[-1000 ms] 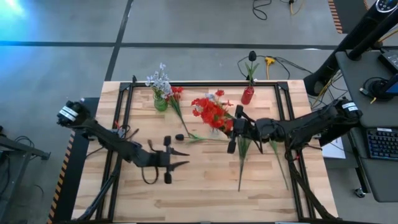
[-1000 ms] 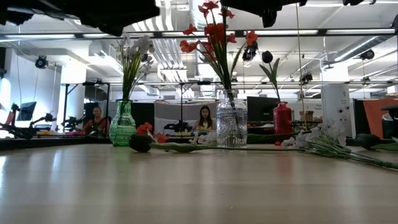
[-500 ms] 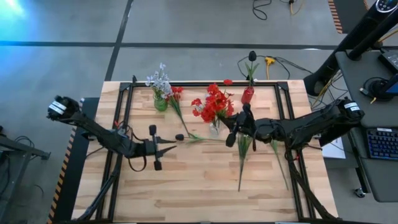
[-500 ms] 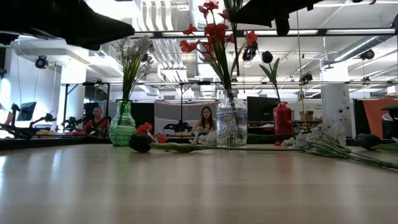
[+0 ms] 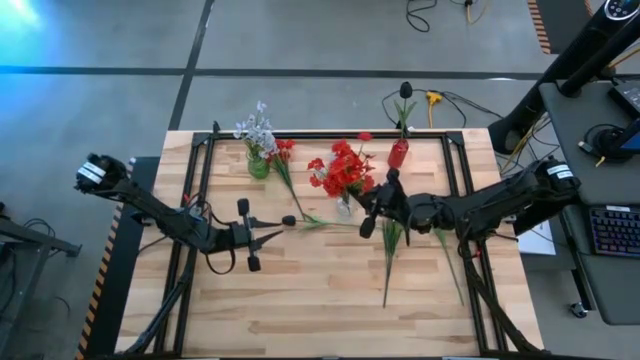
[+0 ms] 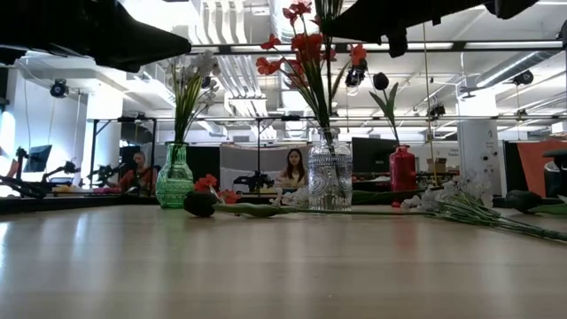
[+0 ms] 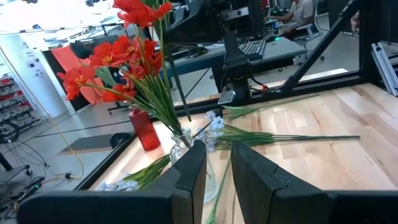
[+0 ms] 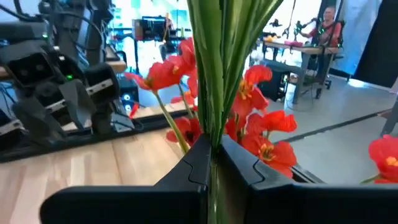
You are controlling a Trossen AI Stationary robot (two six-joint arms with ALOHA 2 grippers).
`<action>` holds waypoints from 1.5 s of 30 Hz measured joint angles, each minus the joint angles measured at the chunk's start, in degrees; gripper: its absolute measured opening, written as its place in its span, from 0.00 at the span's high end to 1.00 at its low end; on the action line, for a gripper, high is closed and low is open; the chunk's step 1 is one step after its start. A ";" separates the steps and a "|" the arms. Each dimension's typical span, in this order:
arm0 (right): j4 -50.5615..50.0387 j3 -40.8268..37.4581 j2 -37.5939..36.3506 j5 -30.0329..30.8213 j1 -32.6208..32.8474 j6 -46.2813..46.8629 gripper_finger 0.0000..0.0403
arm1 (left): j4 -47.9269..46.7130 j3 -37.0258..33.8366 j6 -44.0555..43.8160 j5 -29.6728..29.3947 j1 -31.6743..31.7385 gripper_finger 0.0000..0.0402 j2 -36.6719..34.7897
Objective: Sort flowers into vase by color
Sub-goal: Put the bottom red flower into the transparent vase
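the stems [image 8: 219, 81] in the right gripper's [image 8: 214, 163] jaws run off frame.

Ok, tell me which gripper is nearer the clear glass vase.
Right. The right gripper is shut on red flowers' stems right beside the clear vase; the left gripper sits farther off, across the table.

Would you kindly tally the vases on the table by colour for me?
Green glass vase: 1
Clear textured glass vase: 1
Red bottle-shaped vase: 1
Total: 3 vases
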 joint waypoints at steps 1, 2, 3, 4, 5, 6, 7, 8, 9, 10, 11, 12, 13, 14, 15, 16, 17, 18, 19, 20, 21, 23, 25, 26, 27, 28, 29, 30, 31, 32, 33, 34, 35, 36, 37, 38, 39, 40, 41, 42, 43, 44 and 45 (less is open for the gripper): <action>1.35 -0.67 -0.17 -0.04 0.18 -0.89 0.97 | 0.00 0.00 -0.01 0.00 0.00 0.85 0.00; 3.45 -1.41 -0.26 -0.10 0.42 -2.00 0.97 | 0.00 0.00 -0.03 0.00 0.00 0.85 0.00; 5.97 -2.30 -0.35 -0.41 0.59 -2.89 0.97 | 0.00 0.00 -0.05 0.00 0.00 0.85 0.00; 8.55 -3.45 -0.61 -0.50 0.66 -3.93 0.97 | 0.00 0.00 -0.07 -0.02 0.00 0.85 0.00; 11.04 -4.71 -0.76 -0.73 0.64 -4.72 0.97 | 0.00 0.00 -0.07 -0.02 0.00 0.85 0.00; 13.52 -5.95 -0.88 -1.45 0.60 -5.03 0.97 | 0.00 0.00 -0.07 -0.02 0.00 0.85 0.00; 15.37 -7.19 -1.01 -2.12 0.57 -5.12 0.97 | 0.00 0.00 -0.07 -0.02 0.00 0.85 0.00; 16.81 -8.33 -1.03 -2.46 0.53 -5.09 0.97 | 0.00 0.00 -0.07 -0.03 0.00 0.85 0.00; 18.00 -9.14 -1.03 -2.62 0.54 -5.16 0.97 | 0.00 0.00 -0.09 -0.04 0.00 0.85 0.00; 19.06 -9.72 -1.03 -2.78 0.55 -5.27 0.97 | 0.00 0.00 -0.09 -0.04 0.00 0.85 0.00; 19.75 -10.09 -1.04 -2.82 0.55 -5.50 0.97 | 0.00 0.00 -0.12 -0.04 0.00 0.85 0.00; 20.16 -10.29 -1.05 -2.80 0.55 -5.74 0.97 | 0.02 0.00 -0.12 -0.04 0.00 0.85 0.00; 20.21 -10.38 -1.05 -2.81 0.55 -6.15 0.97 | 0.00 0.00 -0.12 -0.04 0.00 0.85 0.00; 20.16 -10.52 -1.05 -2.82 0.45 -6.39 0.97 | 0.00 0.00 -0.14 -0.04 0.00 0.85 0.02; 20.10 -10.60 -1.01 -2.82 0.33 -6.56 0.97 | 0.02 0.00 -0.14 -0.07 0.00 0.85 0.02; 20.11 -10.64 -0.98 -2.77 0.28 -6.75 0.97 | 0.00 0.00 -0.14 -0.07 0.00 0.85 0.02; 20.13 -10.69 -0.94 -2.54 0.08 -7.17 0.97 | 0.02 0.00 -0.16 -0.07 0.00 0.85 0.02; 20.20 -10.70 -0.75 -2.30 -0.05 -7.76 0.97 | 0.01 0.00 -0.16 -0.07 0.00 0.85 0.02; 20.18 -10.70 -0.62 -2.01 -0.10 -8.01 0.97 | 0.02 0.00 -0.15 -0.07 0.00 0.85 0.02; 19.96 -10.70 -0.51 -1.67 -0.26 -8.17 0.97 | 0.01 0.00 -0.16 -0.08 0.00 0.85 0.02; 20.03 -10.68 -0.28 -1.63 -0.32 -8.18 0.97 | 0.01 0.00 -0.16 -0.09 0.00 0.85 0.02; 20.03 -10.55 -0.20 -1.57 -0.32 -8.29 0.97 | 0.02 0.00 -0.16 -0.09 0.00 0.85 0.02; 20.16 -10.55 -0.20 -1.49 -0.32 -8.45 0.97 | 0.04 0.00 -0.16 -0.09 0.00 0.85 0.02; 20.11 -10.55 -0.20 -1.46 -0.32 -8.42 0.97 | 0.04 0.00 -0.16 -0.09 0.00 0.85 0.02; 20.11 -10.55 -0.20 -1.46 -0.32 -8.42 0.97 | 0.04 0.00 -0.16 -0.09 0.00 0.85 0.02; 20.14 -10.55 -0.20 -1.44 -0.32 -8.41 0.97 | 0.04 0.00 -0.16 -0.09 0.00 0.85 0.02; 20.14 -10.55 -0.20 -1.44 -0.32 -8.41 0.97 | 0.04 0.00 -0.16 -0.09 0.00 0.85 0.02; 20.14 -10.55 -0.20 -1.44 -0.34 -8.41 0.97 | 0.04 0.00 -0.17 -0.09 0.00 0.85 0.02; 20.14 -10.55 -0.20 -1.44 -0.40 -8.39 0.97 | 0.04 0.00 -0.18 -0.09 0.00 0.85 0.02; 20.12 -10.57 -0.20 -1.44 -0.43 -8.39 0.97 | 0.04 0.00 -0.18 -0.09 0.00 0.85 0.02; 20.14 -10.59 -0.20 -1.43 -0.43 -8.39 0.97 | 0.07 0.00 -0.18 -0.09 0.00 0.85 0.02; 20.14 -10.62 -0.20 -1.42 -0.44 -8.37 0.97 | 0.04 0.00 -0.18 -0.09 0.00 0.85 0.02; 20.13 -10.62 -0.20 -1.43 -0.56 -8.23 0.97 | 0.04 0.00 -0.18 -0.09 0.00 0.85 0.02; 20.11 -10.62 -0.20 -1.44 -0.68 -8.14 0.97 | 0.04 0.00 -0.18 -0.09 0.00 0.85 0.02; 20.12 -10.62 -0.20 -1.42 -0.72 -7.86 0.97 | 0.04 0.00 -0.18 -0.09 0.00 0.85 0.02; 20.12 -10.62 -0.20 -1.43 -0.83 -7.61 0.97 | 0.04 0.00 -0.18 -0.09 0.00 0.85 0.02; 20.10 -10.64 -0.20 -1.44 -0.82 -7.27 0.97 | 0.07 0.00 -0.18 -0.09 0.00 0.85 0.02; 20.09 -10.64 -0.20 -1.42 -0.82 -7.12 0.97 | 0.05 0.00 -0.18 -0.09 0.00 0.85 0.02; 20.09 -10.66 -0.20 -1.42 -0.82 -7.07 0.97 | 0.05 0.00 -0.18 -0.09 0.00 0.85 0.02; 20.09 -10.66 -0.20 -1.42 -0.88 -6.65 0.97 | 0.06 0.00 -0.18 -0.09 0.00 0.85 0.02; 20.07 -10.66 -0.20 -1.42 -1.03 -5.89 0.97 | 0.06 0.00 -0.18 -0.09 0.00 0.85 0.02; 20.07 -10.66 -0.20 -1.43 -1.08 -4.82 0.97 | 0.04 0.01 -0.18 -0.09 0.00 0.85 0.02; 20.02 -10.66 -0.20 -1.42 -1.09 -4.01 0.97 | 0.06 0.00 -0.18 -0.09 0.00 0.85 0.02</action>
